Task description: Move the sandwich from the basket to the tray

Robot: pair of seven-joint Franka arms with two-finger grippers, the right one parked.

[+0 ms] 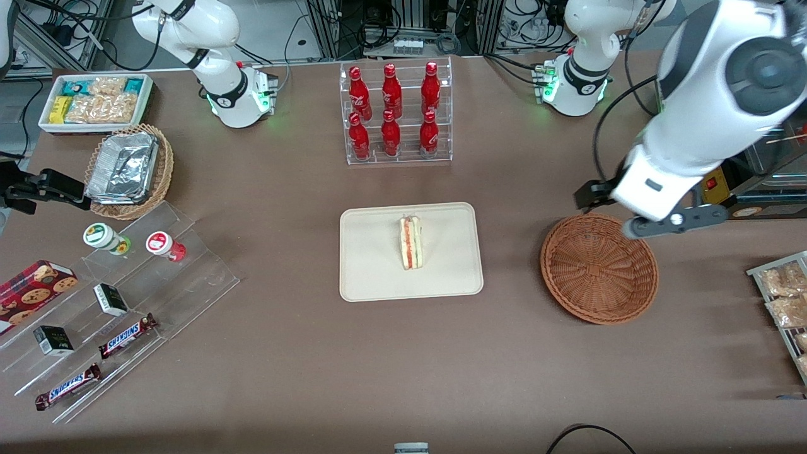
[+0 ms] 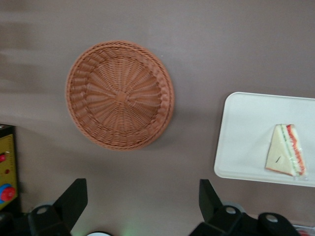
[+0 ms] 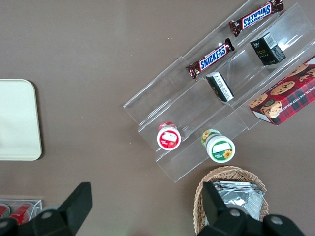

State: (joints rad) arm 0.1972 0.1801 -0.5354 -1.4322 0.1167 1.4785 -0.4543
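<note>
Sandwich delivered: the wedge lies on the tray, the basket sits bare, and the job looks done.

Front view: the sandwich [image 1: 410,243] rests mid-tray [image 1: 372,277], well apart from the gripper [image 1: 656,221], which hangs above the rim of the basket [image 1: 599,271] farthest from the camera. Left wrist view: the gripper [image 2: 142,204] is spread wide and holds nothing; below it lies the basket [image 2: 120,96], and off to one side the tray [image 2: 246,132] carries the sandwich [image 2: 286,156]. Right wrist view: a bare tray corner [image 3: 17,120] shows, along with the clear stand of snacks and the basket holding a foil tray.

The left arm hangs raised and bent, its gripper [image 2: 142,206] pointing downward with fingers [image 2: 74,199] spread wide, holding nothing.
</note>
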